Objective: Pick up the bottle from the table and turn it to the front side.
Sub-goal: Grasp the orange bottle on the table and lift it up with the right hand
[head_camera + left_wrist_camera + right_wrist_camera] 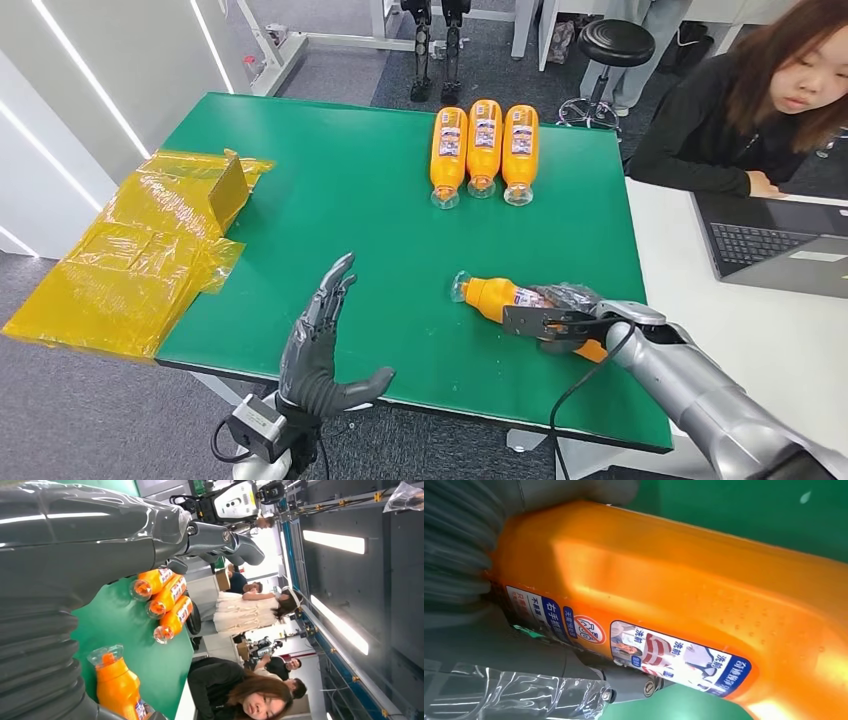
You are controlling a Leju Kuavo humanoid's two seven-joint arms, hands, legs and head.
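An orange bottle (492,296) with a clear cap lies on its side on the green table (360,200), cap pointing left. My right hand (560,318) grips its body near the base; up close, the orange bottle (684,595) shows a blue and white label, with my right hand (469,580) wrapped around it. My left hand (318,345) hovers open, fingers spread, over the table's front edge, left of the bottle. The left wrist view shows the orange bottle (117,687) beside my left hand (75,565).
Three more orange bottles (484,148) lie side by side at the table's far edge. Yellow plastic wrapping (150,250) covers the table's left end. A person (745,110) sits at a white desk with a laptop (775,245) on the right.
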